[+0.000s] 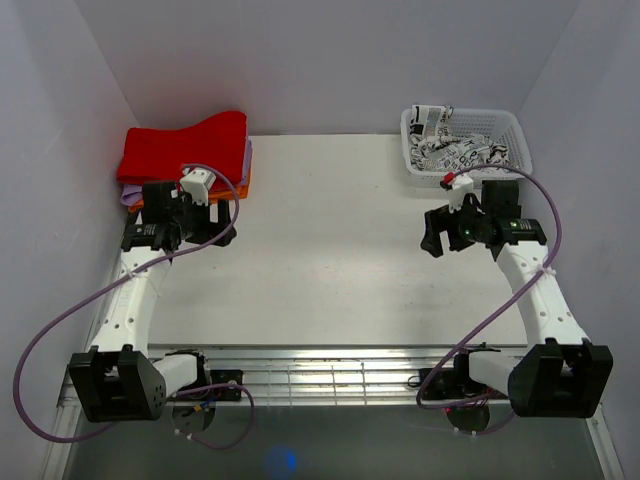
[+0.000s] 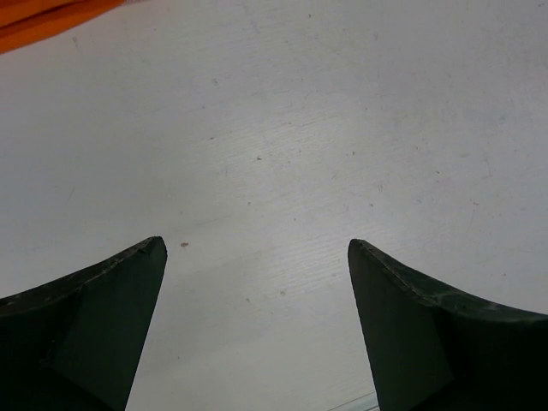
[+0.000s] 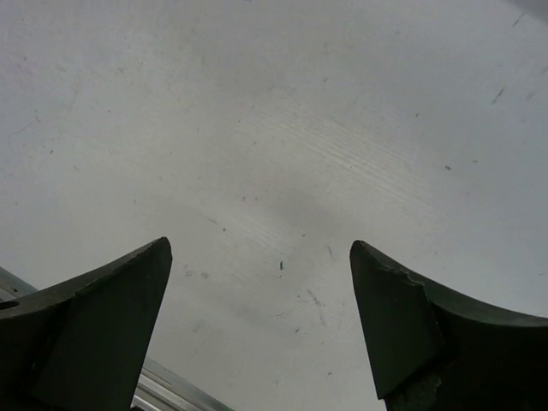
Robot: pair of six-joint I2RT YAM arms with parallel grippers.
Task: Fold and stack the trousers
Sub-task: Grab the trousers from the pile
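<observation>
white table (image 1: 330,250) with folded cloths (image 1: 185,150), basket (image 1: 521,150)

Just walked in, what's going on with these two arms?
Nothing is being handled yet. The left gripper and right gripper hang open and empty over the table. The printed trousers lie crumpled in the white basket at the far right corner. A stack of folded cloths sits far left.
</observation>
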